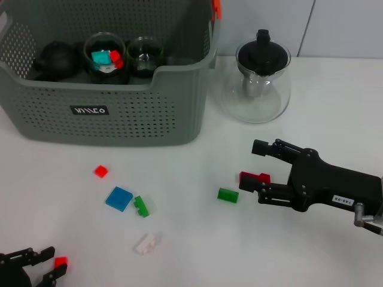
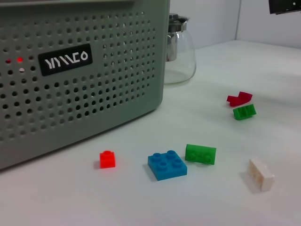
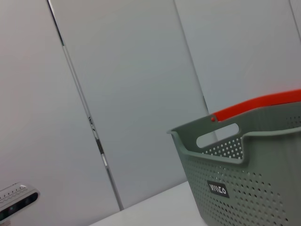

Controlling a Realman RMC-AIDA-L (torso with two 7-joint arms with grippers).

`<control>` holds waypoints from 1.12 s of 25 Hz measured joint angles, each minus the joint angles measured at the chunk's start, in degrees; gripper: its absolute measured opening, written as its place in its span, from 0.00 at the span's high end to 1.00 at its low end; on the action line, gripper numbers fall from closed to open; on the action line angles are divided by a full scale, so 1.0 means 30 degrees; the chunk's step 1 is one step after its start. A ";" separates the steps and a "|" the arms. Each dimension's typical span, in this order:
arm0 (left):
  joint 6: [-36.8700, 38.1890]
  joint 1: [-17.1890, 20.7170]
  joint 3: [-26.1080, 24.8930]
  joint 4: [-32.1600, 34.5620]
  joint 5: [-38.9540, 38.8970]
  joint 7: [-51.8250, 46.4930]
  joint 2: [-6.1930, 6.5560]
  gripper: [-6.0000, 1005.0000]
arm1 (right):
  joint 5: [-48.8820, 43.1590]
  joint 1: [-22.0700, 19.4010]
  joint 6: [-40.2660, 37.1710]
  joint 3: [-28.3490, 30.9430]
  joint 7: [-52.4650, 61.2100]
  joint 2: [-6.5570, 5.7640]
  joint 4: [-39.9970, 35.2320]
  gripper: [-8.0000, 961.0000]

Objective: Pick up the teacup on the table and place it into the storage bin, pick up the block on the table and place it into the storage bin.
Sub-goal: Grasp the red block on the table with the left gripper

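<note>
The grey-green storage bin (image 1: 119, 113) (image 2: 70, 84) (image 3: 254, 183) stands at the back left. Inside it are two glass teacups, one (image 1: 105, 57) holding teal and red pieces, the other (image 1: 143, 55) beside it. Loose blocks lie on the table: small red (image 1: 100, 171) (image 2: 107, 159), blue (image 1: 119, 198) (image 2: 167, 165), green (image 1: 141, 205) (image 2: 201, 154), white (image 1: 146, 243) (image 2: 261, 174), a second green (image 1: 227, 195) (image 2: 244, 111) and dark red (image 1: 254, 177) (image 2: 239, 98). My right gripper (image 1: 249, 165) is open well above the table. My left gripper (image 1: 45, 264) sits at the front left corner with another red block (image 1: 60, 262) at its tip.
A glass teapot (image 1: 258, 81) (image 2: 178, 54) with a black lid stands right of the bin. A black teapot (image 1: 57, 60) rests inside the bin at its left end. White table stretches around the scattered blocks.
</note>
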 joint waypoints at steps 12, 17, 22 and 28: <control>-0.0056 -0.0176 -0.0105 -0.0187 -0.0132 0.0231 0.0006 0.61 | 0.0010 -0.0123 0.0000 0.0000 0.0000 -0.0027 0.0000 0.02; -0.0293 -0.0178 -0.0124 -0.0255 -0.0091 0.0600 0.0006 0.60 | 0.0010 -0.0130 0.0001 0.0000 0.0000 -0.0029 0.0000 0.02; -0.0330 -0.0177 -0.0042 -0.0287 -0.0034 0.0689 0.0004 0.60 | 0.0009 -0.0119 -0.0001 0.0000 0.0000 -0.0021 -0.0044 0.02; -0.0424 -0.0174 0.0004 -0.0450 0.0028 0.0698 0.0005 0.59 | -0.0010 -0.0080 -0.0015 0.0001 0.0000 -0.0007 -0.0025 0.02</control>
